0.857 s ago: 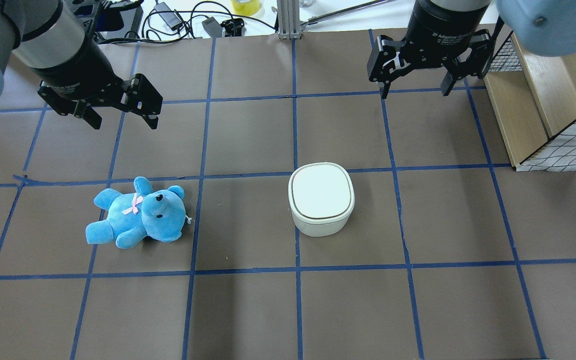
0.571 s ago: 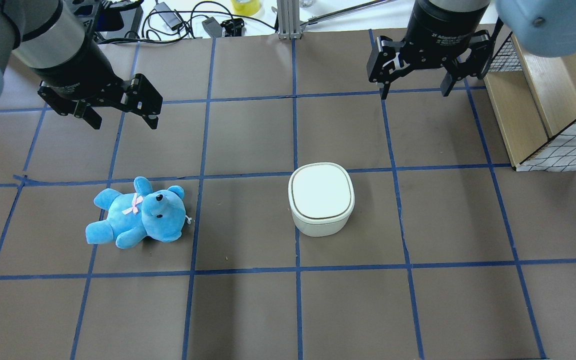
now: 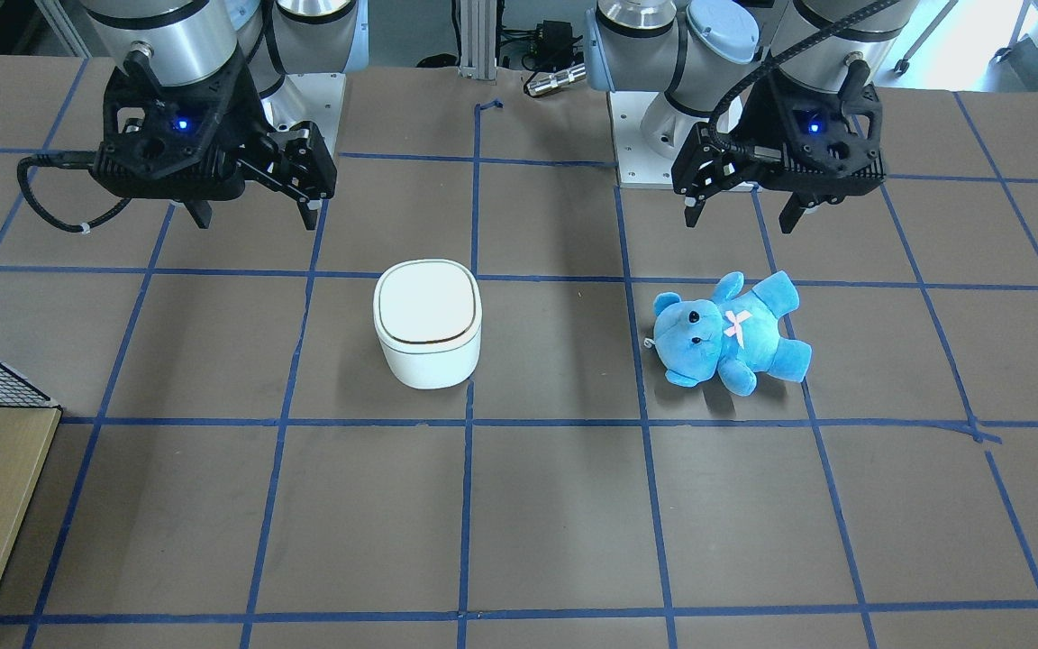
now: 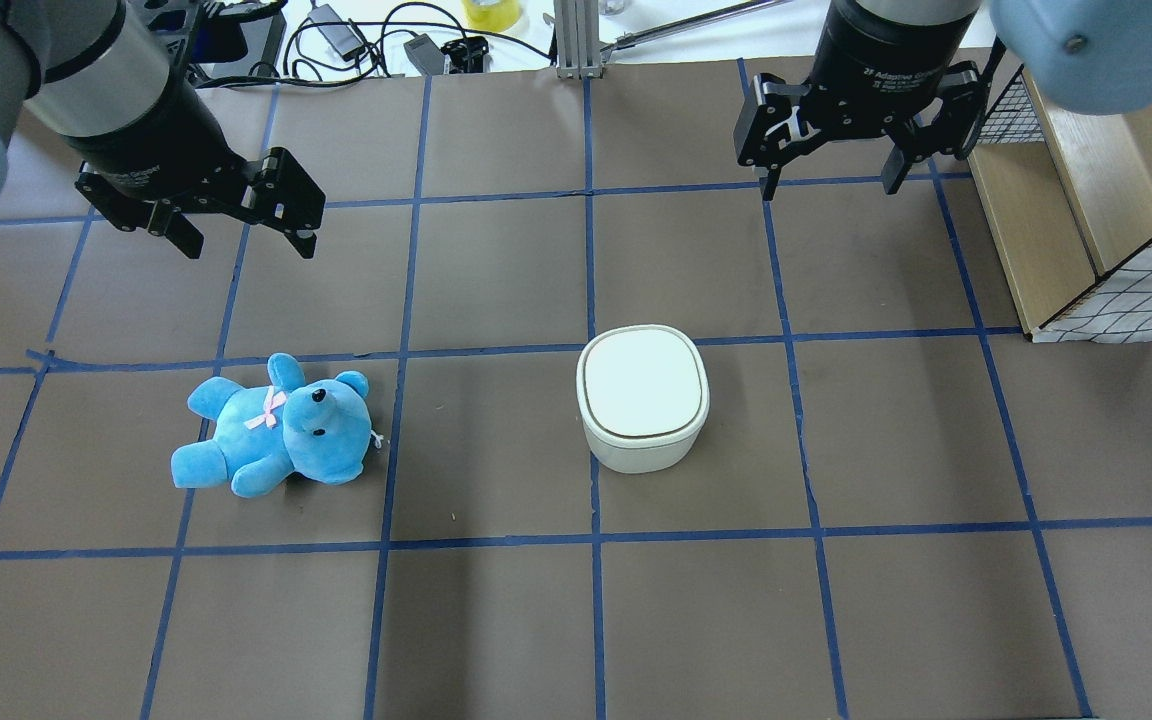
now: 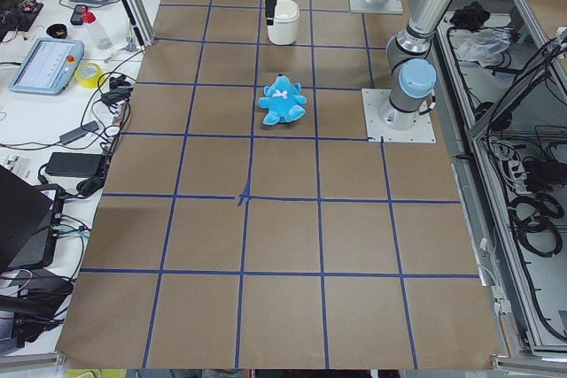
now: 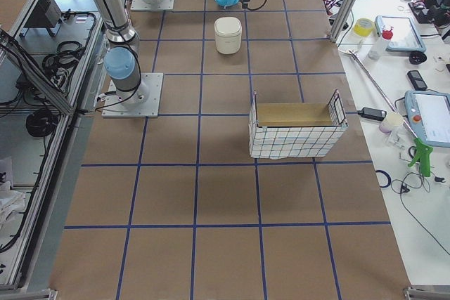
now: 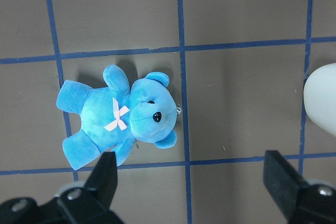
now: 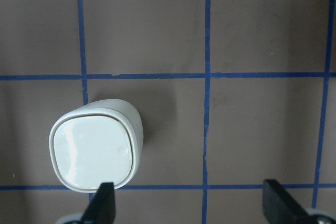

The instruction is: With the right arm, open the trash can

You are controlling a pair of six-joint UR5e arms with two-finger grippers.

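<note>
The trash can [image 4: 643, 395] is a small white bin with its flat lid shut, standing mid-table; it also shows in the front view [image 3: 428, 322] and the right wrist view [image 8: 96, 150]. My right gripper [image 4: 828, 188] is open and empty, hovering high above the table, beyond the can and to its right. In the front view the right gripper [image 3: 256, 221] is at the left. My left gripper [image 4: 248, 248] is open and empty, hovering above and beyond the blue teddy bear [image 4: 276, 428].
A wire-mesh basket with a wooden inside [image 4: 1086, 200] stands at the table's right side, close to my right gripper. Cables and small devices lie beyond the far table edge. Blue tape lines grid the brown table [image 4: 496, 620].
My right gripper is still in the same place. The trash can, the bear and the left gripper have not moved.
</note>
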